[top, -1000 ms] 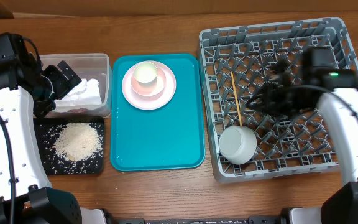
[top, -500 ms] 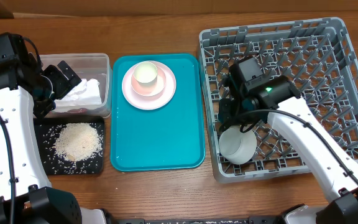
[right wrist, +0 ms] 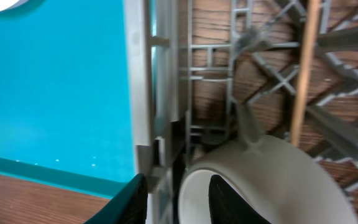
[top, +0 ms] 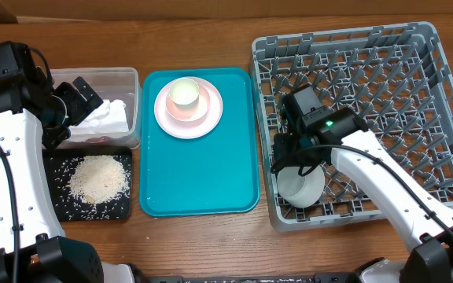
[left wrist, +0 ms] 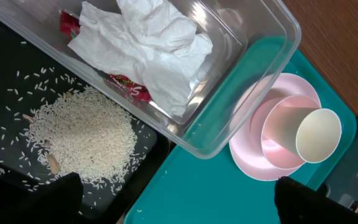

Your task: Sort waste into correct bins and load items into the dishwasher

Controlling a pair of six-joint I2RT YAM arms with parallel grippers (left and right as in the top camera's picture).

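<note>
From above, the wooden worktop (top: 211, 244) carries a clear tub (top: 128, 79) at the far left with white tissue (top: 107, 116) inside. Just below it sits a black tray (top: 53, 161) bearing a heap of rice (top: 98, 177). The left tool (top: 83, 96) hangs over the tub's left end. Its spread cannot be judged from here. In the middle lies the teal serving tray (top: 199, 169). At its top end stands the pink plate (top: 163, 114), on it a bowl (top: 203, 106), and in that a cream cup (top: 185, 93). To the right is the grey dish rack (top: 384, 94). A second bowl (top: 303, 187) rests in its near left corner, with the right tool (top: 285, 163) low over that bowl's edge. The left wrist view shows the tissue (left wrist: 148, 43) covering a red wrapper (left wrist: 126, 84) in the tub (left wrist: 253, 31), the rice (left wrist: 82, 134) on the black tray (left wrist: 5, 62), and the plate (left wrist: 250, 158), bowl (left wrist: 278, 127) and cup (left wrist: 317, 134) stacked. The left tool (left wrist: 182, 199) is spread wide and holds nothing, its fingers (left wrist: 64, 196) at the bottom corners. In the right wrist view the right tool (right wrist: 178, 198) is parted narrowly. Its fingers (right wrist: 129, 199) straddle the rim of the second bowl (right wrist: 272, 180), one outside and one inside, with a gap showing. A chopstick (right wrist: 303, 68) lies on the rack's lattice beyond, and the rack wall (right wrist: 145, 74) stands beside the teal tray (right wrist: 55, 81).
</note>
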